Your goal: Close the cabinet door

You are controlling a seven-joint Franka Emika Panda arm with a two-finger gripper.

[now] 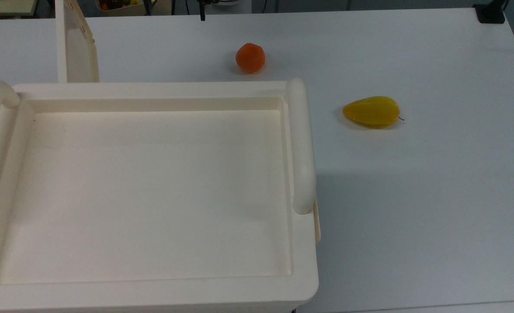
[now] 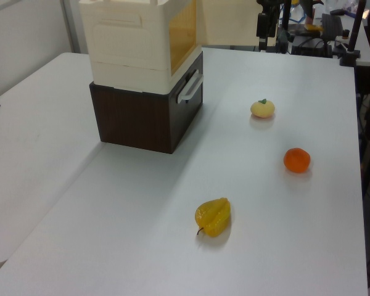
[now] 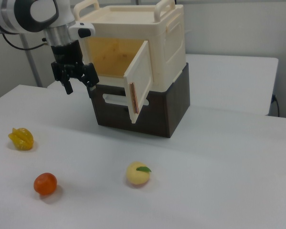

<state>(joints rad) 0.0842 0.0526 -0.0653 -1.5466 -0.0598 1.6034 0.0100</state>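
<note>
Thin cream plastic cabinet door (image 3: 141, 80) swung open, hinged at right view's right of large cream cabinet (image 3: 168, 45). Black two-finger gripper (image 3: 79, 86) held downward before opening, fingers spread, nothing gripped.

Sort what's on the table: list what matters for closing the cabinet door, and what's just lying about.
For the job:
- cabinet door, swung open
- cabinet
- pincer, open, empty, in front of the cabinet's opening

Lying about:
- orange fruit
- yellow ridged fruit
- pale yellow fruit with a green leaf
- dark brown box under the cabinet
</note>
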